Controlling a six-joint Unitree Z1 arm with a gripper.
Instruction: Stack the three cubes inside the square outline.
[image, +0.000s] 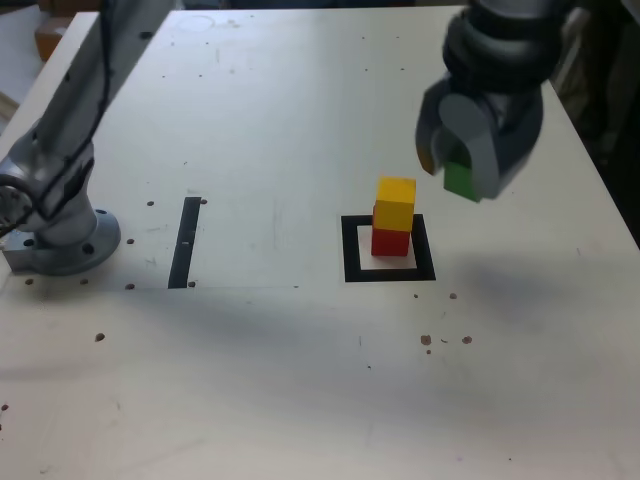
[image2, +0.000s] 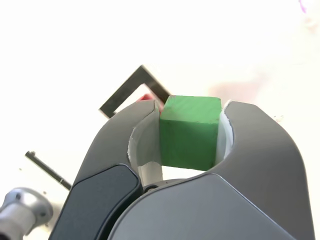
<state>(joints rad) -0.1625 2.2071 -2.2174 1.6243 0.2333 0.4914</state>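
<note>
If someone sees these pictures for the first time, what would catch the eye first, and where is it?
Probably the green cube clamped between the gripper's jaws, raised above the table toward the exterior view's right. Next, the yellow cube stacked on the red cube inside the black square outline, just below and to the left of the gripper in that view.

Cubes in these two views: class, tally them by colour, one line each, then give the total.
Red cube: 1
Yellow cube: 1
Green cube: 1
Total: 3
</note>
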